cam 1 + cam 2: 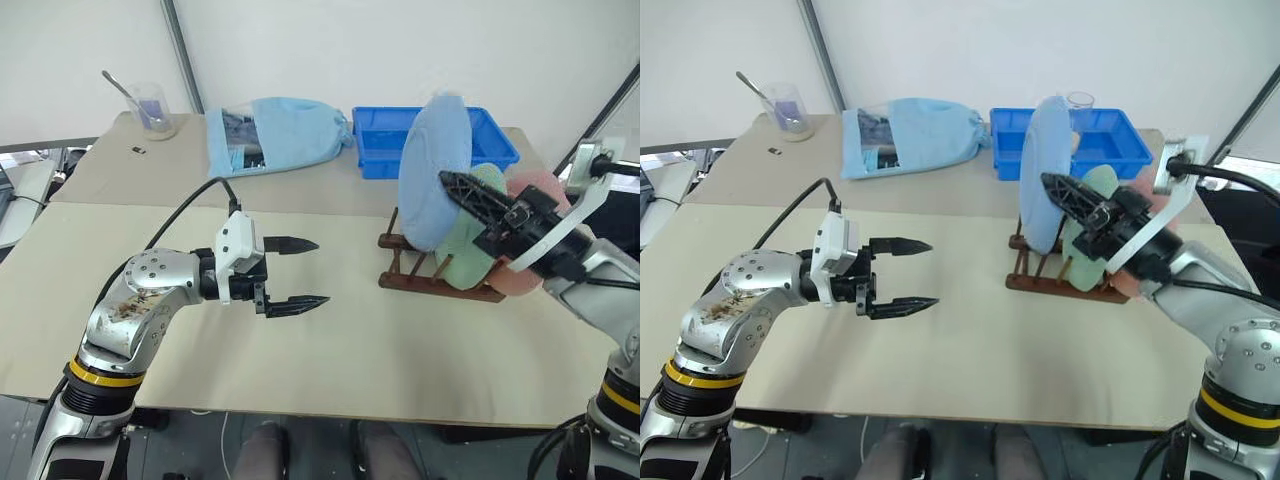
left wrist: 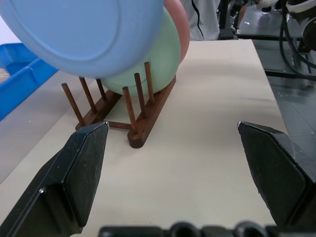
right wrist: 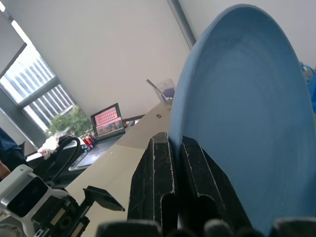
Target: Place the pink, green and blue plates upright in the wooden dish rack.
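**Blue plate held on edge above the rack**

The right claw (image 1: 455,184) is clenched on the rim of the light blue plate (image 1: 435,170), its two black fingers (image 3: 163,173) pressed together with the plate's edge pinched between them. The plate stands on edge in that grip, raised above the near, open end of the wooden dish rack (image 1: 420,268); whether its lower rim touches the pegs cannot be told. Just to the right of the blue plate, below the claw, the pale green plate (image 1: 470,255) stands upright between the pegs, and the salmon pink plate (image 1: 535,190) stands behind it, partly hidden by the right arm. Beyond the rack, away from the claw, sits a bright blue plastic tray (image 1: 385,135), and to its side lies a light blue cloth bag (image 1: 285,135). Further along the far edge of the surface (image 1: 350,350) stands a clear cup with a spoon (image 1: 150,108).

The left claw (image 1: 300,272) is released, its fingers spread wide and holding nothing. It hovers over the bare surface, well apart from the rack, pointing towards it
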